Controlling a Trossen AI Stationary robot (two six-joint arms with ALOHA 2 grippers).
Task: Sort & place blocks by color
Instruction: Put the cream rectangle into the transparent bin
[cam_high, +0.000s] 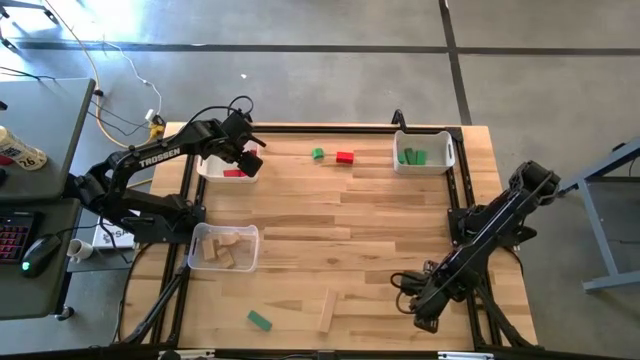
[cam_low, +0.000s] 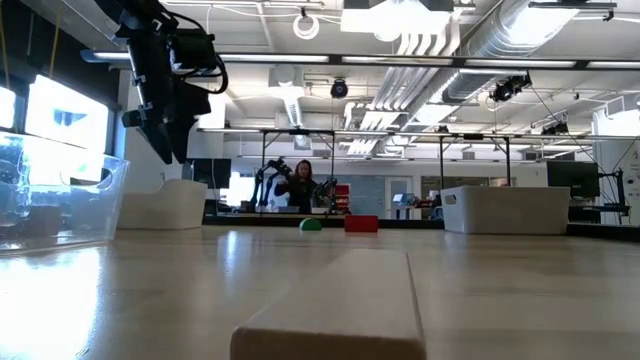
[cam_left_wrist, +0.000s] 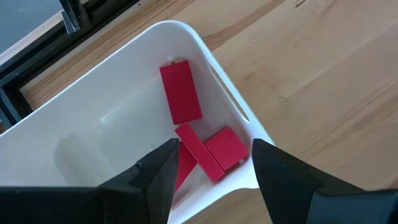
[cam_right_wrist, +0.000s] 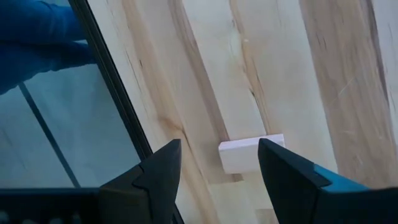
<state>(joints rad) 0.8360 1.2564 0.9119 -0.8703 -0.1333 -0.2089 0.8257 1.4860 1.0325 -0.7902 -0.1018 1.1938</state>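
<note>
Above the far-left white bin (cam_high: 212, 166), left claw (cam_left_wrist: 211, 163) hovers apart and empty, red blocks (cam_left_wrist: 200, 138) directly beneath, right claw (cam_right_wrist: 217, 163) apart near-right.

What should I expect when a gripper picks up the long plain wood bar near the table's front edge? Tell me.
The plain wood bar looks solid and straight-edged, so probably stiff, not floppy. It lies flat on the table on a broad face, so it should slide rather than roll or tip if pushed. Being long, it may swing if gripped near one end; a middle grip seems safer.
</note>
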